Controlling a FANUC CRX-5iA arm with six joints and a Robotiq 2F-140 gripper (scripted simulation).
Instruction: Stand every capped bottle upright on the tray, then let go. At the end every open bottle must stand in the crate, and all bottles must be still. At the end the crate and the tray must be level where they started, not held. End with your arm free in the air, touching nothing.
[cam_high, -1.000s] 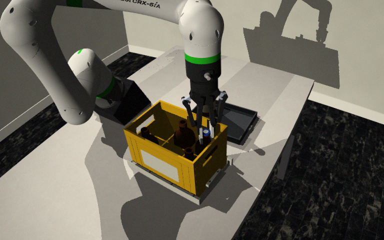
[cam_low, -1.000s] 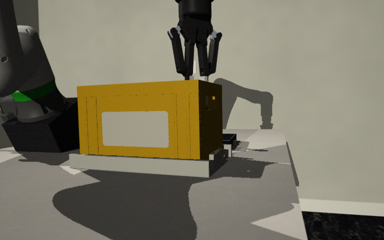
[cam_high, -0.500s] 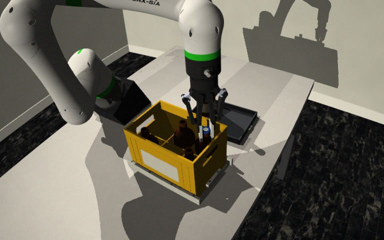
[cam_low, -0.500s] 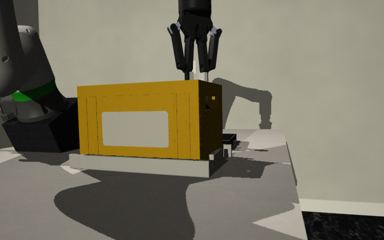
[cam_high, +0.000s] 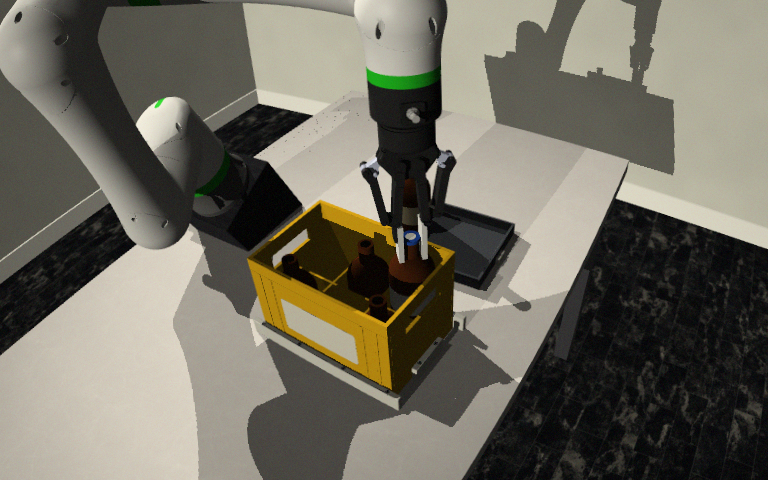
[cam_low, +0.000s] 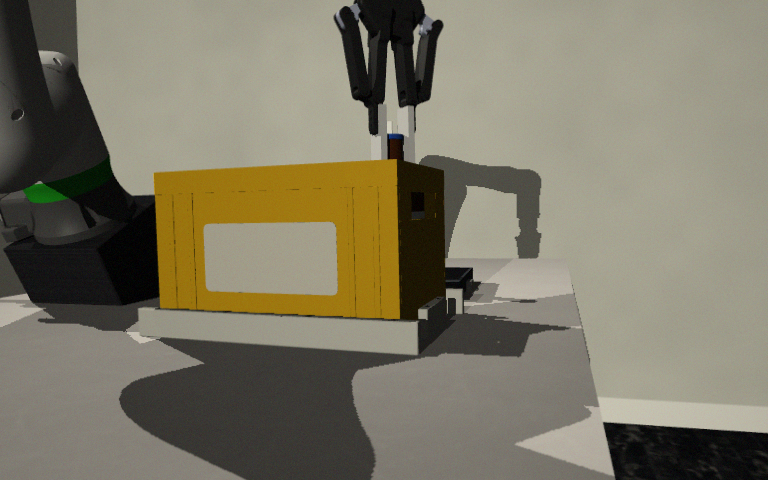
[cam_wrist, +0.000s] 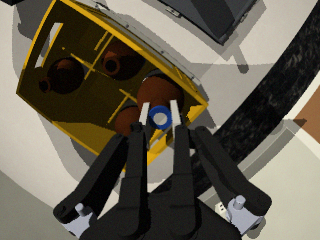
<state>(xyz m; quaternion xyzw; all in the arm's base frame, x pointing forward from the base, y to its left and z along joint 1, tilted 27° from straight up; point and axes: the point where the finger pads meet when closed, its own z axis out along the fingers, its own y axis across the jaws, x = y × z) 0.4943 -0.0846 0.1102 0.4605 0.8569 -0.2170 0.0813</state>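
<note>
Now claw (cam_high: 412, 244) tight on blue-capped bottle (cam_high: 410, 270), neck above crate (cam_high: 334, 333) rim.

Hard, bright light falls from high behind me and throws crisp-edged shadows. My arm's dark shape sprawls across the table (cam_high: 141, 362) in front of the crate (cam_high: 339, 316) and climbs the far wall (cam_high: 707, 84) in the top view. The crate's side facing the tray is deep in shade, its interior dim. Nothing glares. All three views are sharp edge to edge, though jagged along outlines; the wrist view stretches my fingers wide at the bottom.
</note>
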